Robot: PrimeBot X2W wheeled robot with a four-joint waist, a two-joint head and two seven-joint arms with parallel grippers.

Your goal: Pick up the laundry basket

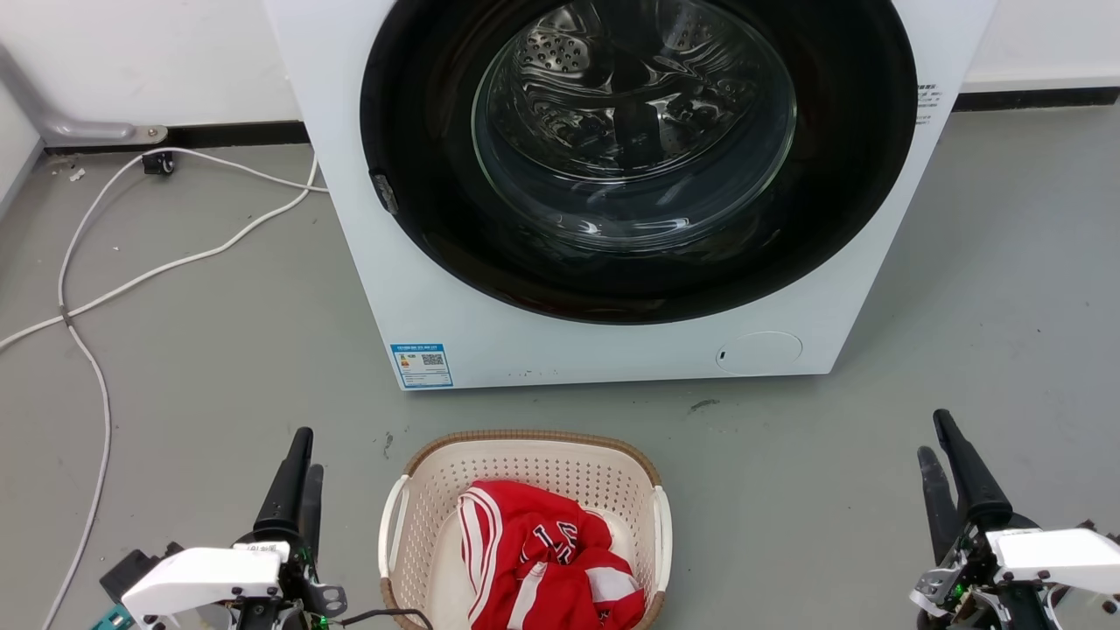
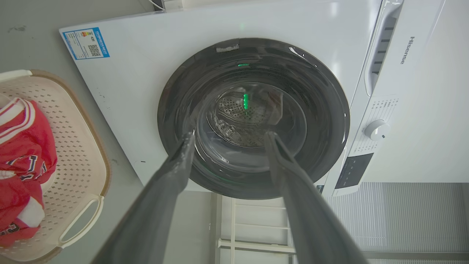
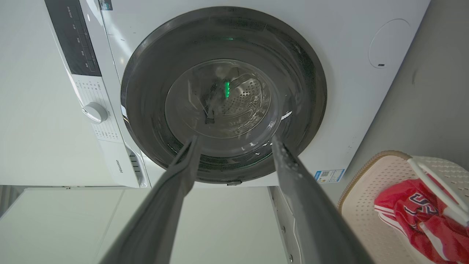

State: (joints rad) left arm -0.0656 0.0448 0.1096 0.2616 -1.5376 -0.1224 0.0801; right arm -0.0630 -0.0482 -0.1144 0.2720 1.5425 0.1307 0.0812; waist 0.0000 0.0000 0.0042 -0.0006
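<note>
**Position of the item.** The laundry basket [image 1: 560, 468] is sitting on the floor [image 1: 219, 367] directly in front of the washer [image 1: 437, 289], apart from its front panel and between the two arms. A red garment [image 1: 542, 551] with white stripes is lying bunched inside it, leaving the far wall bare. The left handle [image 1: 388, 525] and right handle [image 1: 666, 534] are each facing the arm on their own side. In my judgement this layout is suiting a two-handed lift.

**Grippers.** The left gripper [image 1: 306, 455] is hovering near the basket's left side without touching it, fingers pointing toward the washer. The right gripper [image 1: 933, 435] is holding well apart on the right. In both wrist views the jaws are standing apart and gripping nothing, and each pair is looking at the washer's round glass door [image 1: 630, 131] rather than at a handle.

**Assessment.** The approach is not yet begun. Each arm is needing to swing inward and drop to handle level.

**Limitation.** The basket's near rim is running off the bottom of the head view, so I cannot tell whether the garment is hanging over it.
</note>
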